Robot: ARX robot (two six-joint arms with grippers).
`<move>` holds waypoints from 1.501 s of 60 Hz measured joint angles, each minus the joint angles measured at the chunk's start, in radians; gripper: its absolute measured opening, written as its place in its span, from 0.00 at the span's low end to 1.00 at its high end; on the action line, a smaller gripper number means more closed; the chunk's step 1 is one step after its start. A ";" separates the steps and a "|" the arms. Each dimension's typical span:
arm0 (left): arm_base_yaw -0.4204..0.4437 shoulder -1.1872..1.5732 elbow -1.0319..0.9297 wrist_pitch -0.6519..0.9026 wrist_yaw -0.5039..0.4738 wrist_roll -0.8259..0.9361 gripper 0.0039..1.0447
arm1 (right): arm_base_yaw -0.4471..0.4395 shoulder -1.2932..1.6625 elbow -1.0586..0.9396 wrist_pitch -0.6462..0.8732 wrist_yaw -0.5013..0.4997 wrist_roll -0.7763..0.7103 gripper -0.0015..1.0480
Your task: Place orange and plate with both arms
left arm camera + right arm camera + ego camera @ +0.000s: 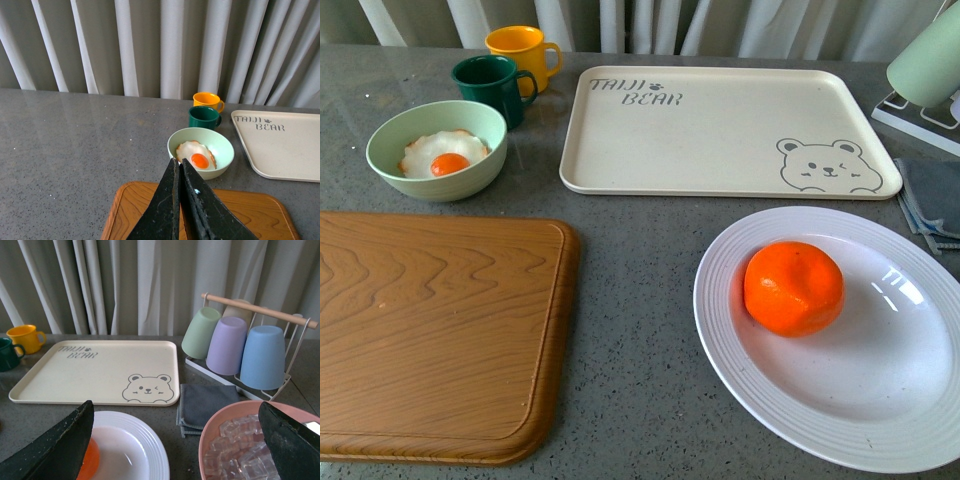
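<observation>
Orange sits inside the well of the white plate, left of centre and up against the ridged rim. The plate lies flat on the grey bench, front right, and its far rim is near the cream bear tray but not touching it. The wooden cutting board lies well apart on the left. Behind it are a pale green bowl with a fried egg, a dark green mug and a yellow mug.

We see neither arm in the front view. Right claw: spread wide with nothing between the fingers, hanging over the plate's side of the bench. The orange shows just under one finger. A grey cloth and a pink bowl of ice lie beside it. Left claw: fingers pressed together and empty, raised above the cutting board and pointing toward the egg bowl.

Our judgement: fruit and plate are already together and neither is gripped, so this is either the starting pose or the finish; we cannot tell which. If placing is still to come, the right claw needs to drop onto the plate's rim or the orange, and the left claw must first open. The glossy plate may slide, and the orange may roll in the well.
</observation>
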 joint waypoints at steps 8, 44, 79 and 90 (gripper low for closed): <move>0.000 -0.035 0.000 -0.035 0.000 0.000 0.01 | 0.000 0.000 0.000 0.000 0.000 0.000 0.91; 0.001 -0.206 0.000 -0.224 0.000 0.001 0.01 | 0.000 0.000 0.000 0.000 0.000 0.000 0.91; 0.001 -0.206 0.000 -0.224 0.000 0.003 0.91 | -0.010 0.219 0.140 -0.349 -0.080 0.202 0.91; 0.001 -0.206 0.000 -0.224 0.000 0.003 0.92 | -0.008 0.407 0.166 -0.429 -0.095 0.386 0.91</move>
